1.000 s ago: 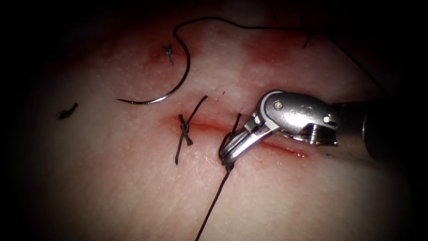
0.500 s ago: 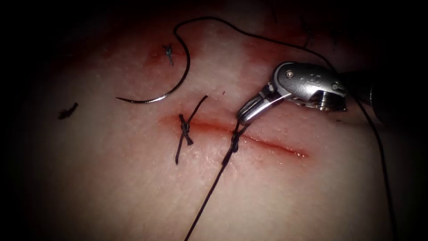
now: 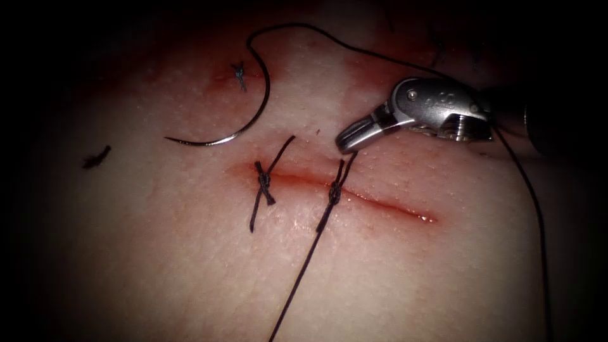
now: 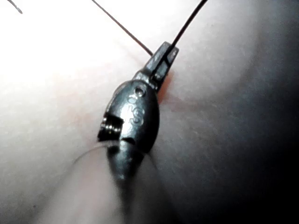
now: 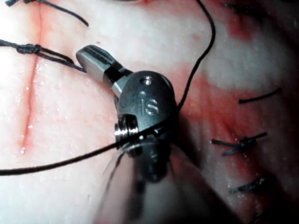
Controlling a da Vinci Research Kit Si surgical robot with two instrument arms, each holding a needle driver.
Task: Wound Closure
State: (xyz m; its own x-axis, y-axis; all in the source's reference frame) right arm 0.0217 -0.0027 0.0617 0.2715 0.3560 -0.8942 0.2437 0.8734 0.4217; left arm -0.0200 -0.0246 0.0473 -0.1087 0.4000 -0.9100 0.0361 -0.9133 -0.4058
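Tissue (image 3: 190,266) on bench, cut (image 3: 386,206) running across it. My right claw (image 3: 347,138) hovers just above the cut, closed on the short tail of thread (image 3: 304,266) rising from the knot (image 3: 334,193) on the cut. My left claw (image 4: 163,58) is closed on the thread. Needle (image 3: 268,95) lies free on the tissue, up and left of the cut, held by neither claw.

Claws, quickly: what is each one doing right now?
Left claw: shut on the thread.
Right claw: shut, apparently on the short thread end at the knot.
Needle: lying free on the tissue, held by neither.
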